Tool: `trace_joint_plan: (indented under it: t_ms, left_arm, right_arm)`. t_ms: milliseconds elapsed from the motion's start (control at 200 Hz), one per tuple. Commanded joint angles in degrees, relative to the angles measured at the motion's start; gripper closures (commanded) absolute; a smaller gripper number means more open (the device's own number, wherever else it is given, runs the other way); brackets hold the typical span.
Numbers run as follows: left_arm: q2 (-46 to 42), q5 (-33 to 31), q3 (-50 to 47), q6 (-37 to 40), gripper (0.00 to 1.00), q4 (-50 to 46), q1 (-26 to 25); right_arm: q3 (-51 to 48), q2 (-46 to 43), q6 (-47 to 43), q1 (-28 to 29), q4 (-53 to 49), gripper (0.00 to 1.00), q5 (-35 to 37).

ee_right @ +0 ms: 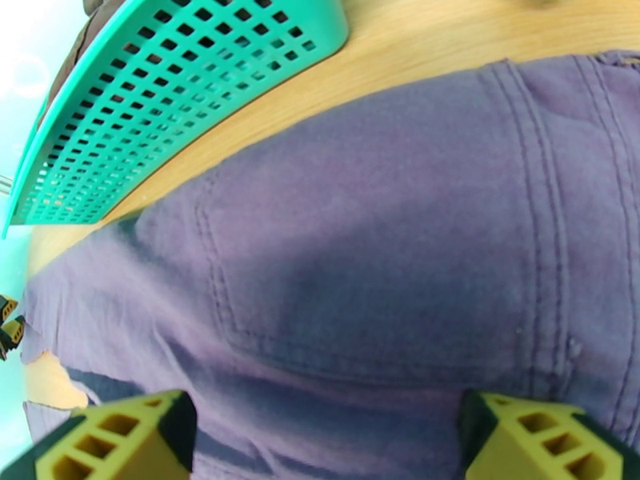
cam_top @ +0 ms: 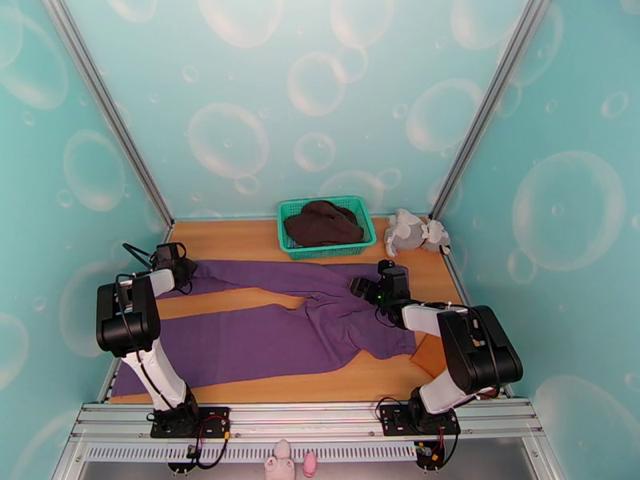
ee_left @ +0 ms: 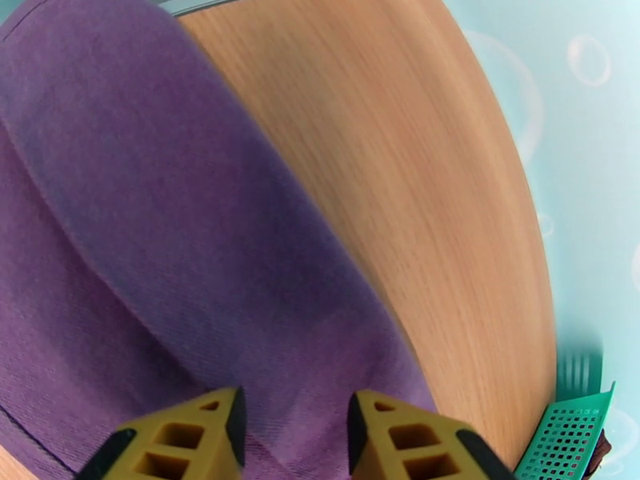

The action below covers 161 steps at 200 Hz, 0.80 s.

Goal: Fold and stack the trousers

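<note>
Top external shows the wooden table with the purple trousers spread flat across it. The legs run left and the waist lies right, just in front of the green basket. Over the waist, by a back pocket, the right gripper hovers with jaws wide apart, gripping nothing. Over the far leg's end, the left gripper has its jaws parted narrowly, with fabric beneath the gap.

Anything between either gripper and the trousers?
Nothing visible. The left gripper hangs open over one leg of the trousers, the right gripper open over the waist end. The green basket stands behind, off the fabric.
</note>
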Motion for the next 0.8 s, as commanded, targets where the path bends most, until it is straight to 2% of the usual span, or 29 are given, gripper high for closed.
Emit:
trace_joint_plan:
  t_ms: [0,225,630,800]
  left_arm:
    - [0.48,-1.28,0.41,-0.64,0.61,-0.73,0.09]
    - [1.46,-1.47,0.73,-0.83,0.66,-0.62,0.24]
    - [-9.6,-3.05,-10.24,-0.94,0.66,4.82,-0.04]
    - [-6.83,-1.55,-7.29,-0.84,0.65,3.71,0.5]
  right_arm:
    - [-0.34,2.14,-0.21,-0.63,-4.34,0.09,0.99]
    - [-0.32,2.21,-0.32,-0.52,-4.34,0.09,1.1]
    - [0.12,2.31,-0.57,-0.06,-4.81,0.09,1.88]
    - [0.21,2.37,-0.8,0.07,-4.88,0.09,1.9]
